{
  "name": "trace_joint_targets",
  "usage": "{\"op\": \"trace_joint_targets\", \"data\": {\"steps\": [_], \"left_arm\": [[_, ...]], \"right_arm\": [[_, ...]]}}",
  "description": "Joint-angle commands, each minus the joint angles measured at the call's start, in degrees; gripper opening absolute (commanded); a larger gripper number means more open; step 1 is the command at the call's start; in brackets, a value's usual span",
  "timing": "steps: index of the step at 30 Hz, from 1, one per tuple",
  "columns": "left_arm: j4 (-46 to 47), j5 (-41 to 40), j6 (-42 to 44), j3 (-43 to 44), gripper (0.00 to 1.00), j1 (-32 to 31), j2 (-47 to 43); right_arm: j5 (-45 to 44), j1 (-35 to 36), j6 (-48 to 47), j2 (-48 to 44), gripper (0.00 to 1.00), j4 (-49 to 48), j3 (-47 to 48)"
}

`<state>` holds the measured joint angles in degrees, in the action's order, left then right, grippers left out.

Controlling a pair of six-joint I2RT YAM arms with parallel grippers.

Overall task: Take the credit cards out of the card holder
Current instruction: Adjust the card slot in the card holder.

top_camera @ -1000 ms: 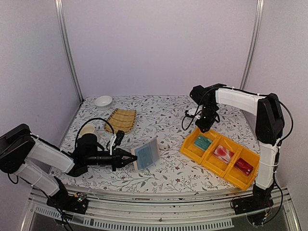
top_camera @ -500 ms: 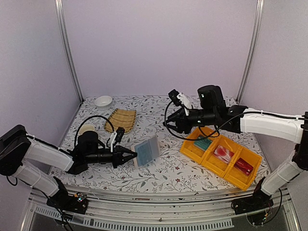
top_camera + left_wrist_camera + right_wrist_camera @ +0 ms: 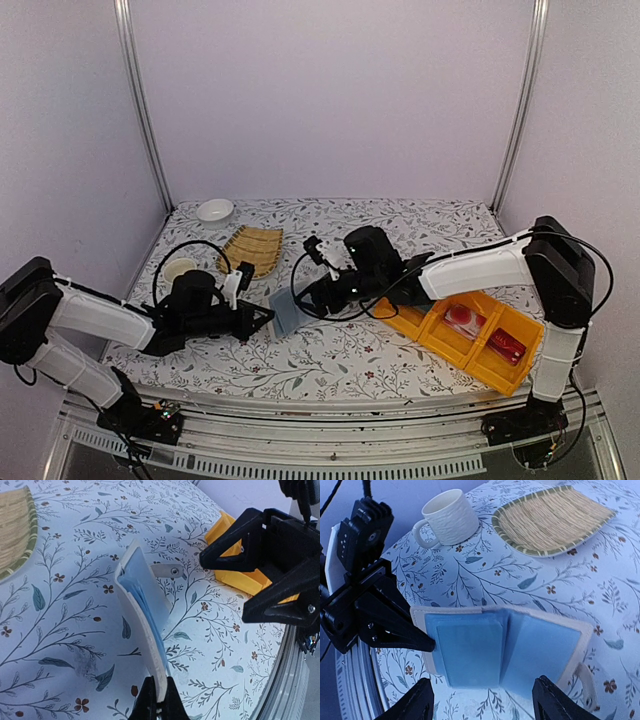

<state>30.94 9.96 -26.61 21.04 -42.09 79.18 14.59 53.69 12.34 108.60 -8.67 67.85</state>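
Outside of card holder (image 3: 505,650) beige, lining grey-blue. The worktop (image 3: 620,595) is white, printed with grey-blue leafy sprigs and small brown flowers. Straw-yellow woven mat (image 3: 552,520), green rim. Cream mug (image 3: 449,519), ribbed. Bright yellow tray (image 3: 239,578); one credit card (image 3: 462,318) inside whitish-pink with red.

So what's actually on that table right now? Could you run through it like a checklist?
Surface: floral tablecloth, flat.
Job's things: card holder held open, upright; red-circle card in yellow tray; another card, red, there too.
Clutter: bamboo mat, mug, small white bowl.
Hands: left hand pinches holder's edge; right hand open, facing it.
Cables: black loops on both arms.
Surroundings: pale walls, metal posts.
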Motion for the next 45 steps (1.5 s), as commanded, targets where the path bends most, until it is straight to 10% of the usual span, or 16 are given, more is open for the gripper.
{"op": "trace_joint_targets", "data": {"steps": [1, 9, 19, 29, 36, 45], "left_arm": [[4.5, 2.8, 0.5, 0.2, 0.00, 0.8, 3.5], [4.9, 3.3, -0.3, 1.2, 0.00, 1.3, 7.5], [7.1, 2.5, -0.4, 0.6, 0.02, 1.5, 9.6], [34.6, 18.1, -2.1, -9.8, 0.98, 1.7, 7.2], [29.5, 12.7, -2.0, -5.5, 0.97, 1.0, 12.3], [33.2, 9.8, -2.4, -6.2, 0.12, 1.1, 13.6]], "right_arm": [[6.5, 0.5, -3.8, 7.0, 0.72, -2.6, 6.4], [9.7, 0.1, -5.2, 16.5, 0.67, -1.3, 12.1], [13.3, -0.5, -2.0, 16.3, 0.06, -3.5, 9.3], [20.3, -3.3, 4.2, 12.4, 0.02, -11.7, 5.0], [19.6, -3.2, 4.7, 10.2, 0.02, -11.8, 4.7], [32.9, -3.5, 7.2, 6.5, 0.02, -19.9, 0.5]]}}
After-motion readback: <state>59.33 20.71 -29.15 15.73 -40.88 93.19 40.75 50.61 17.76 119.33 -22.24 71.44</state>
